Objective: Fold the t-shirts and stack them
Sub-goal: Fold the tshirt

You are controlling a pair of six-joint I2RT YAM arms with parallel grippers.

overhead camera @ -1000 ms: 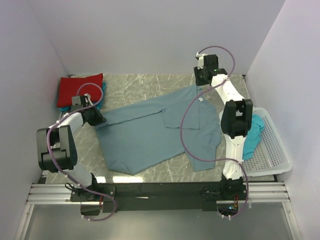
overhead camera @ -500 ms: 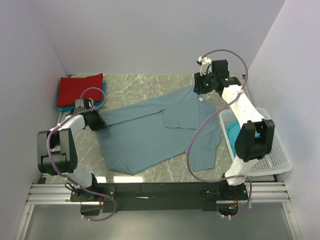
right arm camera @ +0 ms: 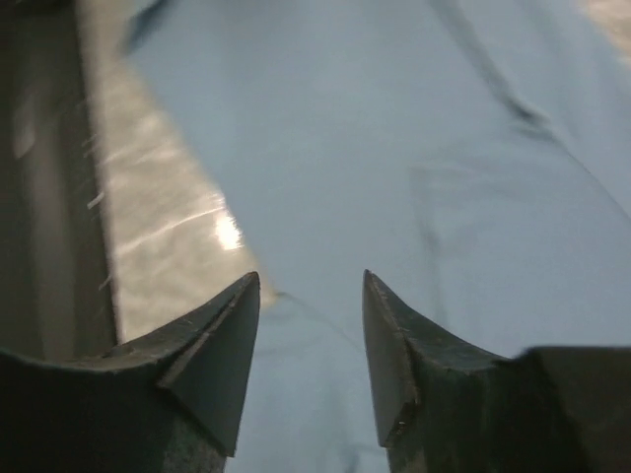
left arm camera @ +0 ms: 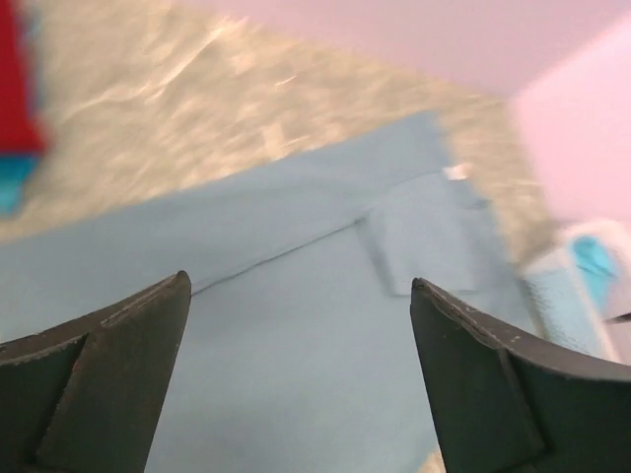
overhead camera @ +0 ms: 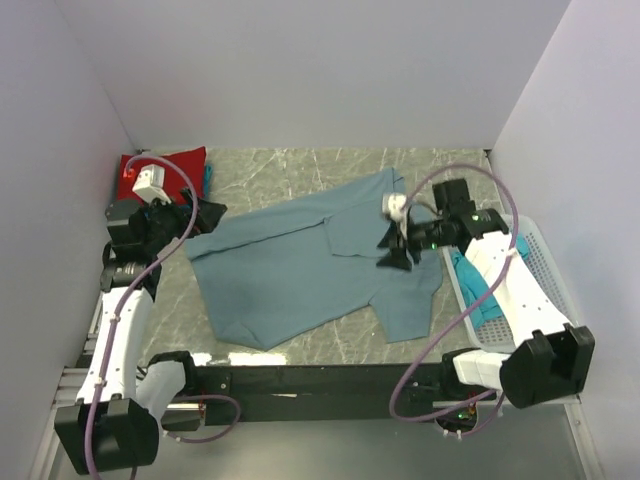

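- My right arm reaches in high from beside the basket [overhead camera: 548, 300], wrist turned toward the table's [overhead camera: 290, 170] middle. The right gripper [overhead camera: 392, 246] hangs over the blue shirt's [overhead camera: 290, 275] right half.
- Its fingers [right arm camera: 222, 335] stand parted and empty, with only blue cloth below them.
- A teal shirt [overhead camera: 482, 292] lies in the basket, partly behind that arm.
- My left arm rises steeply at the left edge, and the left gripper [overhead camera: 205, 214] sits above the blue shirt's left corner.
- Those fingers [left arm camera: 108, 365] are spread wide and released. The shirt lies flat beneath, apart from them.
- The white label [left arm camera: 455, 171] sits at the shirt's far right.
- A red shirt [overhead camera: 165, 165] lies in the far-left corner.
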